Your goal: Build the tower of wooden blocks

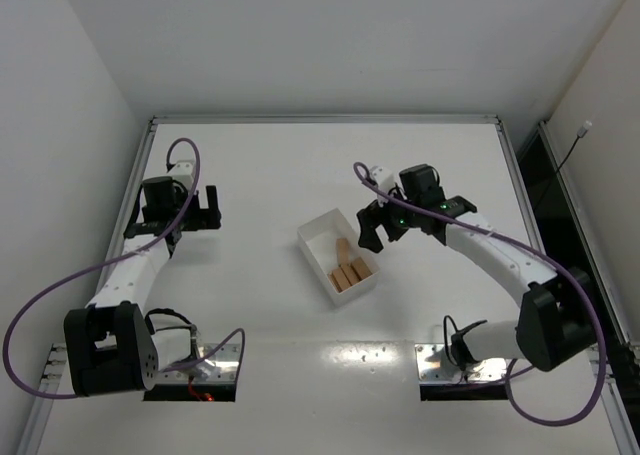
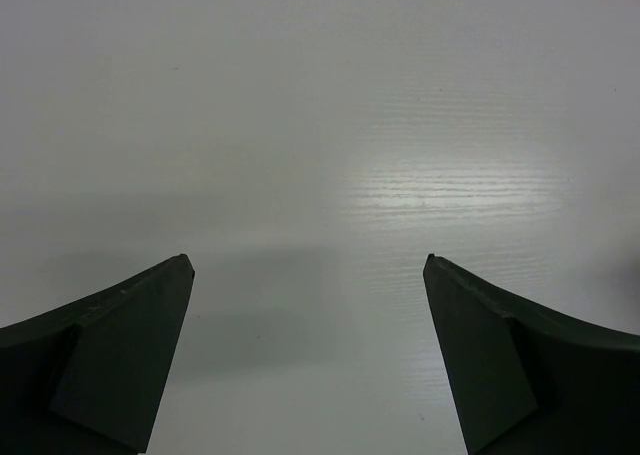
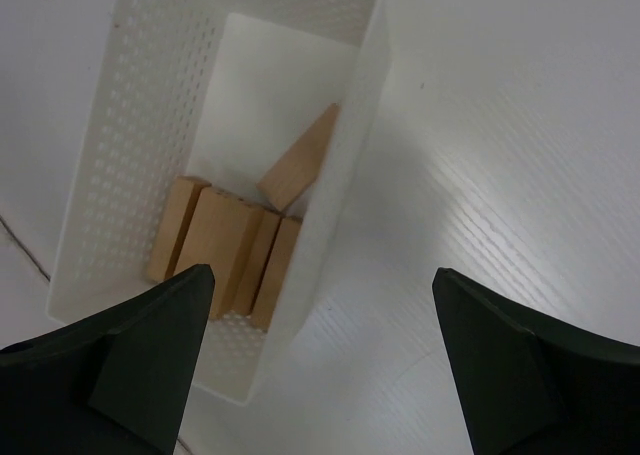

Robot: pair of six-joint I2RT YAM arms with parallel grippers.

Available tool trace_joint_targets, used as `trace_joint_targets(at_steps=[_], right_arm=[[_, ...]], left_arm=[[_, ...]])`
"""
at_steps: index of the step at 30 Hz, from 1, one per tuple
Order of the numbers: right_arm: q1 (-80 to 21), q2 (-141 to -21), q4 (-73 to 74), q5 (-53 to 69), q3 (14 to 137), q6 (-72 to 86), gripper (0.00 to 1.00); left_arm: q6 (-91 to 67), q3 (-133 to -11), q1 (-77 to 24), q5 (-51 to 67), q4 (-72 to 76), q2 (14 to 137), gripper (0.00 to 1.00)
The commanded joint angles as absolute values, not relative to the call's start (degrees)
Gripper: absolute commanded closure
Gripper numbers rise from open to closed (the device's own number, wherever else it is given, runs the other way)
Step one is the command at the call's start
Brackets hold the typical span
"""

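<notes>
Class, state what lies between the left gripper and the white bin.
Nothing: in the top external view, only bare table separates the left gripper from the bin.

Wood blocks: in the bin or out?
In: the wood blocks in view all lie inside the white bin, one of them tilted.

White table (image 1: 260, 305); perforated white bin (image 1: 322, 237) near centre.
</notes>
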State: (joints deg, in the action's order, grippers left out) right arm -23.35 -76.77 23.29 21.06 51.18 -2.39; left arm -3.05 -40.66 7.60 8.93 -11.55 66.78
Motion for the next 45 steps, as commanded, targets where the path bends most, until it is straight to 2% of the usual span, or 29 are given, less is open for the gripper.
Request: trace_joint_targets(at_steps=[1, 8, 12, 14, 17, 19, 20, 23, 25, 29, 32, 36, 38, 40, 42, 45], right_arm=[[-26.80, -78.92, 22.94, 19.52, 54.40, -3.16, 0.12], [-28.48, -86.64, 20.48, 12.40, 55.54, 0.70, 0.12], [-29.00, -92.01, 20.48, 11.78, 58.00, 2.02, 0.27], [-29.53, -93.68, 21.00, 11.16, 59.06, 3.25, 0.30], [-30.32, -95.62, 21.01, 10.64, 59.77, 3.87, 0.40], [-31.90, -95.63, 21.01, 10.11, 59.77, 3.87, 0.52], [-31.90, -95.63, 20.48, 9.15, 59.77, 4.39, 0.63], [-33.30, -95.63, 20.48, 6.51, 59.77, 4.39, 0.83], [-33.83, -95.63, 20.48, 4.41, 59.24, 4.39, 1.00], [-33.84, -92.38, 19.78, -0.07, 58.19, 4.39, 1.00], [-35.76, -87.99, 18.63, -9.55, 57.48, 4.92, 1.00], [-39.62, -82.89, 11.37, -30.00, 55.64, 2.04, 1.00], [-41.56, -81.74, 7.58, -36.01, 54.24, -0.51, 1.00], [-45.51, -82.26, 0.56, -47.93, 53.53, -7.09, 1.00], [-49.80, -82.79, -6.11, -52.77, 51.25, -18.90, 1.00], [-54.13, -84.28, -28.68, -57.91, 44.58, -34.93, 1.00]], left_arm=[[-3.08, -42.71, 8.26, 7.39, -10.99, 67.24, 0.01], [-3.08, -42.71, 8.26, 5.54, -10.46, 68.29, 0.01], [-3.08, -42.71, 8.26, 5.54, -10.46, 69.35, 0.01], [-3.08, -42.71, 8.26, 4.92, -10.46, 70.74, 0.01], [-3.08, -43.24, 8.26, 4.22, -10.46, 71.28, 0.01], [-3.08, -43.24, 8.26, 3.70, -9.84, 71.89, 0.01], [-3.08, -43.24, 8.26, 3.69, -9.84, 71.89, 0.01], [-3.08, -43.24, 8.26, 3.69, -9.84, 72.51, 0.01], [-3.69, -43.24, 8.26, 3.69, -9.84, 72.51, 0.01], [-5.79, -43.76, 8.26, 2.20, -9.84, 72.51, 0.01], [-7.21, -43.77, 8.26, 0.09, -9.84, 72.51, 0.01], [-5.89, -46.84, 8.26, 0.09, -13.79, 72.51, 0.01], [-4.84, -47.45, 8.26, -0.87, -15.20, 72.51, 0.01], [-4.31, -48.08, 8.26, -2.01, -17.22, 72.51, 0.01], [-4.31, -48.08, 8.26, -4.12, -17.23, 71.73, 0.01], [-5.10, -49.13, 8.26, -7.45, -18.46, 70.41, 0.01]])
